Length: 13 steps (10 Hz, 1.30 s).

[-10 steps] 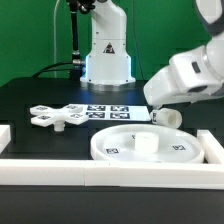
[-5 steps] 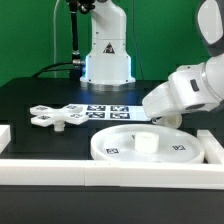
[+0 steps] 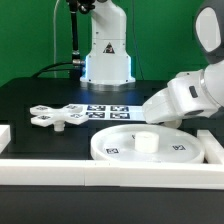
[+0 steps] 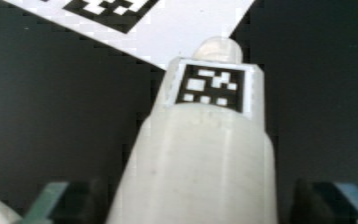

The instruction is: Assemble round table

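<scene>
The short cylinder leg (image 4: 202, 140), white with a square tag, lies on the black table and fills the wrist view. It sits between the two fingers of my gripper (image 4: 190, 205). The jaws stand apart, with a dark gap on each side of the leg. In the exterior view the arm's white wrist (image 3: 185, 98) is low at the right and hides the gripper and the leg. The large rimmed round disc (image 3: 110, 142) lies at the front with a small hub at its centre. The cross-shaped foot piece (image 3: 55, 117) lies at the exterior view's left.
The marker board (image 3: 108, 112) lies behind the disc, and its corner shows in the wrist view (image 4: 167, 35) just past the leg's end. White border rails run along the front (image 3: 60, 170) and the sides (image 3: 213, 145). The robot base (image 3: 107, 55) stands at the back.
The arm has come down. It now covers the leg, which lay in plain sight on the table one second ago.
</scene>
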### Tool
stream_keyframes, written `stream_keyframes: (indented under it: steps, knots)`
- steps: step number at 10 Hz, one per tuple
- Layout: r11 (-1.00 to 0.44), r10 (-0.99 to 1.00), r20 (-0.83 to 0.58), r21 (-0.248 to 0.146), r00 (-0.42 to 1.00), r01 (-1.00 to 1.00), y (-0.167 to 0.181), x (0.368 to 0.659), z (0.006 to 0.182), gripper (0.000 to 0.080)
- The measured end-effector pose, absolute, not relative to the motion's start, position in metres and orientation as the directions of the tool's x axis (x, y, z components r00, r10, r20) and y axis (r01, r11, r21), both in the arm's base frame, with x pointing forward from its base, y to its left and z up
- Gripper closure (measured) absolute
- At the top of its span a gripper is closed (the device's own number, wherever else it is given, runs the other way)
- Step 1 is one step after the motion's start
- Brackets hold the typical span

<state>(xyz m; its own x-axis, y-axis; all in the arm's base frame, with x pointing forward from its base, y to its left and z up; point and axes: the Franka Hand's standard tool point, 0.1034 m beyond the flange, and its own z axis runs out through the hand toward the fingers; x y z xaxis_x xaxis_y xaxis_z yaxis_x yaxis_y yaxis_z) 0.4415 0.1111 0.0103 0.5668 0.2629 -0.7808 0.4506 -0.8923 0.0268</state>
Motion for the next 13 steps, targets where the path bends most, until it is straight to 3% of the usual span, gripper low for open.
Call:
stream_keyframes:
  steps: [1, 3, 5, 8, 10, 13]
  knots:
    - [-0.892, 0.263, -0.781, 0.026, 0.566, 0.451, 0.111, 0.441, 0.010, 0.0395]
    - [-0.890, 0.270, -0.782, 0.020, 0.563, 0.455, 0.111, 0.441, 0.010, 0.0392]
    - [-0.882, 0.305, -0.777, -0.011, 0.551, 0.472, 0.110, 0.445, 0.017, 0.0392]
    - [-0.856, 0.376, -0.772, -0.077, 0.513, 0.511, 0.103, 0.455, 0.054, 0.0391]
    - [-0.831, 0.434, -0.776, -0.151, 0.457, 0.535, 0.093, 0.466, 0.076, 0.0390]
    - [-0.824, 0.462, -0.729, -0.142, 0.505, 0.549, 0.093, 0.477, 0.076, 0.0390]
